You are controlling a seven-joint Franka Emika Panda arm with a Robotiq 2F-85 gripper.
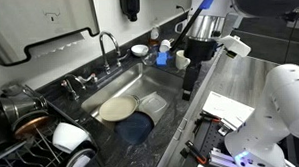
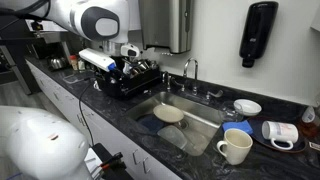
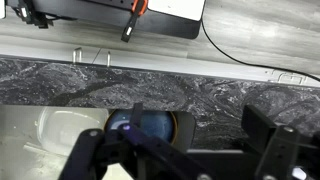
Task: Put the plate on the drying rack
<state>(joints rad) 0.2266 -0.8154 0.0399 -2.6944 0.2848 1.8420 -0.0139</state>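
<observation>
The cream-beige plate [image 1: 116, 109] lies flat in the steel sink, partly overlapping a dark blue round dish [image 1: 139, 128]. It also shows in the other exterior view [image 2: 170, 114] and at the lower left of the wrist view [image 3: 55, 140]. The black wire drying rack [image 1: 22, 158] stands on the counter beside the sink, also seen in an exterior view [image 2: 135, 82]. My gripper [image 1: 187, 85] hangs open and empty above the counter's front edge beside the sink, apart from the plate. In the wrist view its left finger overlaps the blue dish [image 3: 140, 125].
White bowls [image 1: 71, 136] and dark pans [image 1: 25, 113] sit in and near the rack. A faucet [image 1: 108, 45] stands behind the sink [image 1: 154, 78]. Mugs and a bowl [image 2: 236, 146] sit on the counter at the sink's far end. Papers [image 1: 225, 109] lie near the robot base.
</observation>
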